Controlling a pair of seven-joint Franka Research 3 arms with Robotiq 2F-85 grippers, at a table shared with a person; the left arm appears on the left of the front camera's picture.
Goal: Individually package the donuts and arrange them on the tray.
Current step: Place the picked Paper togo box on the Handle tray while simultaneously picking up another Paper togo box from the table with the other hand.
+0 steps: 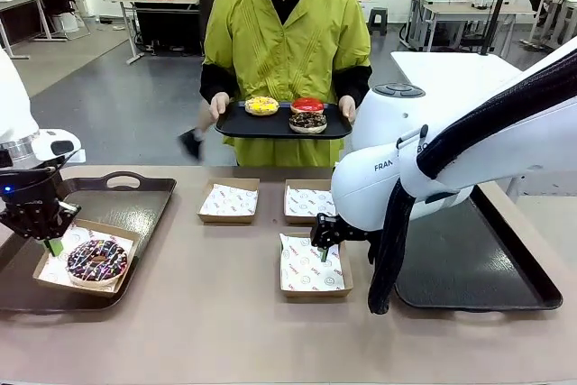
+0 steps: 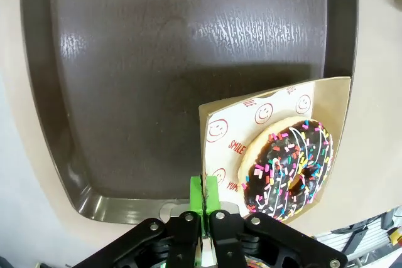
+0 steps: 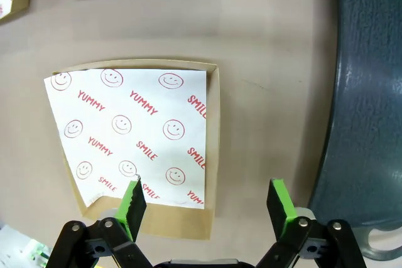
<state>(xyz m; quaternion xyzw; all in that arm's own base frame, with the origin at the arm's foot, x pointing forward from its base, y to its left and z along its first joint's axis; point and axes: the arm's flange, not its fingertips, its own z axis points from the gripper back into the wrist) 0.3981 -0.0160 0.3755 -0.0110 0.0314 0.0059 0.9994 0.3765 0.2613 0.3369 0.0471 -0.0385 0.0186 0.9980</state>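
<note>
Left fingers (image 2: 196, 194) pinch box (image 2: 336, 101) under sprinkled chocolate donut (image 2: 289, 167).

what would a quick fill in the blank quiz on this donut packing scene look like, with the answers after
1. The left gripper has its fingers ___ on the edge of the box holding the sprinkled donut.
2. The right gripper hangs over an empty box with its fingers ___.
3. The person's black tray carries ___ donuts.
4. The empty box's paper reads YUMMY and ___.
Answers: shut; open; three; SMILE.
</note>
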